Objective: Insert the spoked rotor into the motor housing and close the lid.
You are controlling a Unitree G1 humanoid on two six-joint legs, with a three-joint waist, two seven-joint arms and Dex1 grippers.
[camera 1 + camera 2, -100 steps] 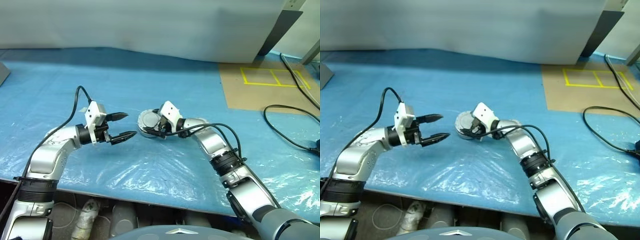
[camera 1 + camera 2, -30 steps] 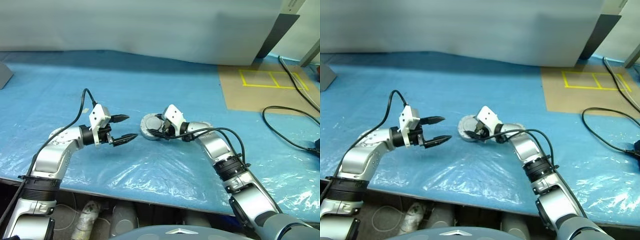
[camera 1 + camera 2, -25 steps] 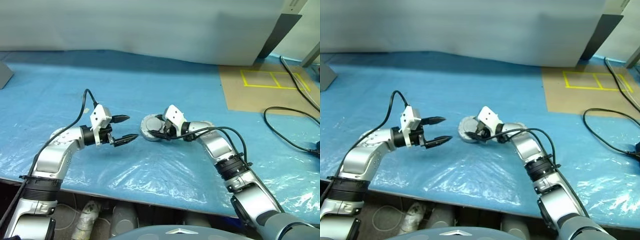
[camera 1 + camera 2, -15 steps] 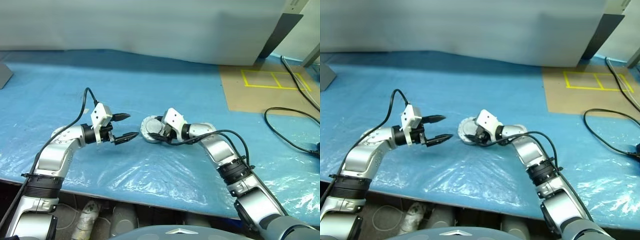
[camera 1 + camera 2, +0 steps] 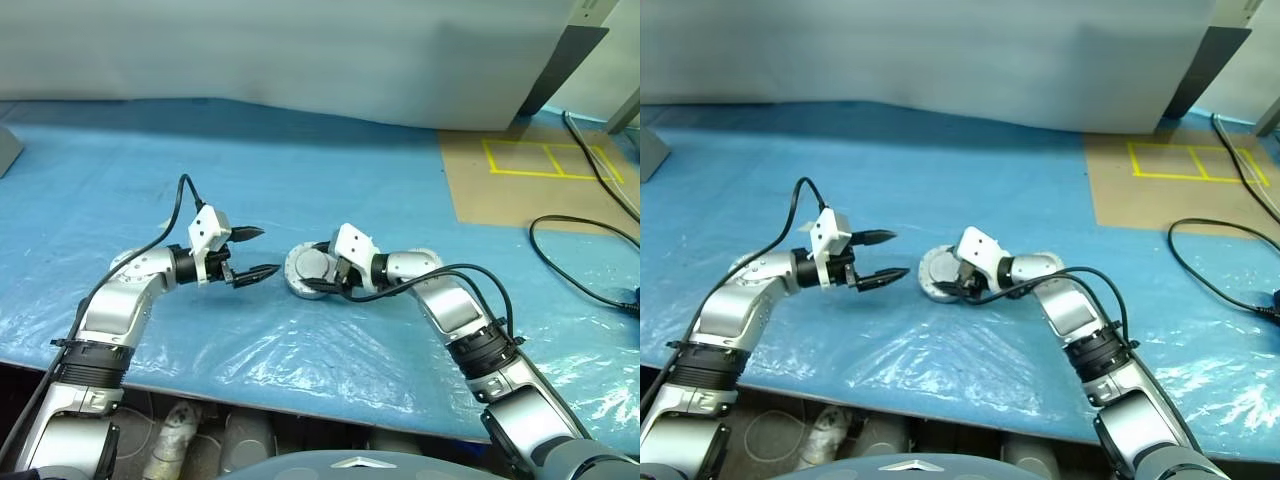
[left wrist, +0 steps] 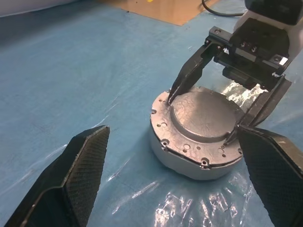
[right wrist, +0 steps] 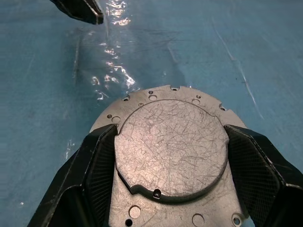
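From the head views, the housing (image 5: 308,272) sits on the blue sheet (image 5: 330,180), smooth silver face up, right between the two arms. The right gripper (image 5: 322,270) has its jaws set on either side of the puck, clamped on its raised disc. The left gripper (image 5: 258,253) hangs just beside the housing, jaws wide apart and nothing between them, tips aimed at the puck without touching it. Off beyond the right arm, a black cable (image 5: 575,255) loops over the sheet near a brown board (image 5: 530,185) with yellow tape. Over to the left wrist view: the housing (image 6: 201,130) lies ahead of the spread fingers (image 6: 80,165), and the right gripper's black fingers (image 6: 189,78) press its raised disc from the far side. Now the right wrist view: the scratched raised disc of the housing (image 7: 170,146) sits squarely between the two pads (image 7: 102,163), each against its flank, with a left fingertip (image 7: 78,9) showing beyond it.
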